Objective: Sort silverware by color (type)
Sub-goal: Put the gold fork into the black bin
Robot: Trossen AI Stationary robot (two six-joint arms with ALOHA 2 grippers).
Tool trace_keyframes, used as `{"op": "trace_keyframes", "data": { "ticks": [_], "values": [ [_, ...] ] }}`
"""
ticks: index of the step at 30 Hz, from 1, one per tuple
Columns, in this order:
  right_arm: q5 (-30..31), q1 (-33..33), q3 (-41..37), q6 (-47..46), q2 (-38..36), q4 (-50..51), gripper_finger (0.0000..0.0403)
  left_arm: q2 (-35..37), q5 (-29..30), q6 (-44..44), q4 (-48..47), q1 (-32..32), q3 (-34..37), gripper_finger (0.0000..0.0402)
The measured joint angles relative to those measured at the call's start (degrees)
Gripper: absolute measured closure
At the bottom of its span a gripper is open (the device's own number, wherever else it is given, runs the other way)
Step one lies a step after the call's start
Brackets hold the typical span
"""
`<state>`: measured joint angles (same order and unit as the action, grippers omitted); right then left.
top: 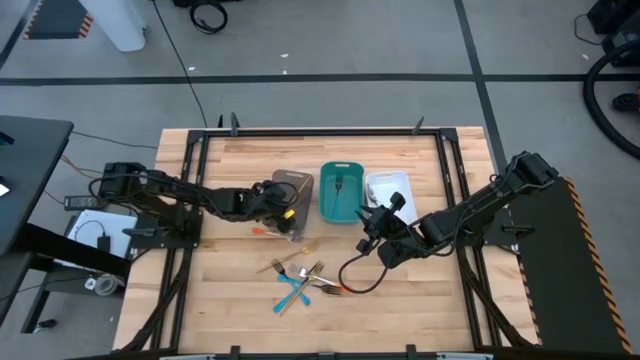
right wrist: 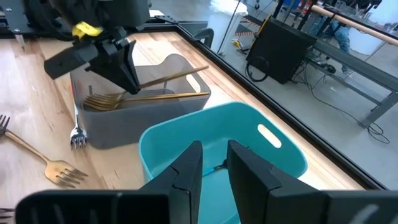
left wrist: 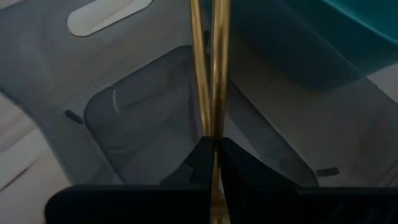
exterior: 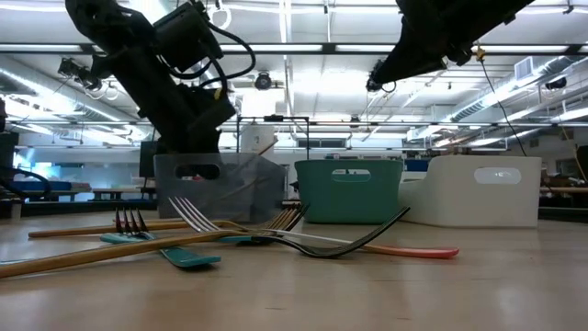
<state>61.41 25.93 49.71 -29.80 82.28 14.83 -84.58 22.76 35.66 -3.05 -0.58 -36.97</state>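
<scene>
Nearest the low camera, loose silverware lies in a crossed heap on the table point(top: 240, 300): a gold fork point(exterior: 138, 225) with its handle running off to the left, a teal-handled piece point(exterior: 188, 258), and an orange-handled fork point(exterior: 404, 249) whose handle points right. Further left and back, the left gripper point(right wrist: 115, 62) hangs over the grey-brown tray point(top: 297, 183), its fingers point(left wrist: 205, 163) clenched on two gold pieces point(right wrist: 155, 88). Their long axes run straight out from the fingertips and across the tray, one slanting up over the far rim, the other lying lower with its tines near the gripper. They are over the tray already, so my judgement is that the coming move is a plain release, with the handle ends needing to clear the rim rather than rest on it. To the right stands the teal tray point(top: 340, 172), with a dark piece lying in it. The right gripper point(right wrist: 214, 163) hovers above this tray, fingers parted and holding nothing. Rightmost is the white tray point(top: 402, 181). The remaining heap lies between the two arms, toward the table's front edge; the right arm, being free, looks better placed to reach it.
</scene>
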Motion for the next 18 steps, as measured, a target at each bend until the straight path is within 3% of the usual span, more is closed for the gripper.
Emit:
{"op": "trace_keyframes", "data": {
  "ticks": [18],
  "values": [
    [0.0, 0.0, 0.0, 0.4, 0.0, -0.2, 0.0320, 0.0, 0.1, -0.3, -0.2, 0.0, 0.0, 0.0377]
  ]
}}
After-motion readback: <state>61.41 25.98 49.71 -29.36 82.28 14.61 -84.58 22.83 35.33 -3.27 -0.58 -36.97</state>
